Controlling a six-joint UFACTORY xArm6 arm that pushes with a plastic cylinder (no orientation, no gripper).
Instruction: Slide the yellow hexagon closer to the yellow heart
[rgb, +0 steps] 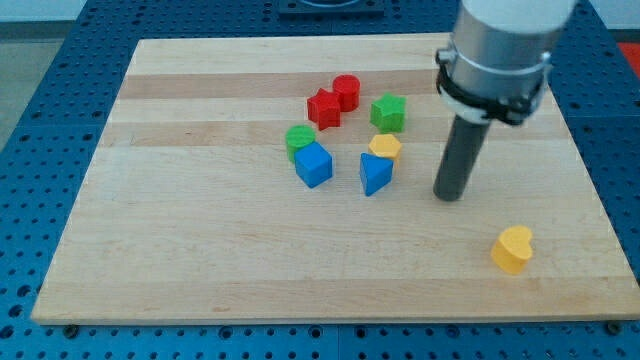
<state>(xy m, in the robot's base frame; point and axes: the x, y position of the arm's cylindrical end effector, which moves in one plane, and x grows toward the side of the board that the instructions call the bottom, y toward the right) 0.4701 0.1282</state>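
The small yellow hexagon block (385, 147) is seen mid-board, touching a blue triangular block (376, 173). My tip (451, 195) is set apart at its right, touching nothing. The yellow heart block (513, 248) lies near the bottom-right corner. Being light, rigid and probably slippery, the hexagon is best pushed from its upper-left face.

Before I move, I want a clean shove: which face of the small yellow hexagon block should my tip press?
Press its upper-left face, coming from the view's top-left, since the yellow heart lies lower right. The yellow hexagon touches the blue triangular block below, and my tip now stands at its right, so circle round first.
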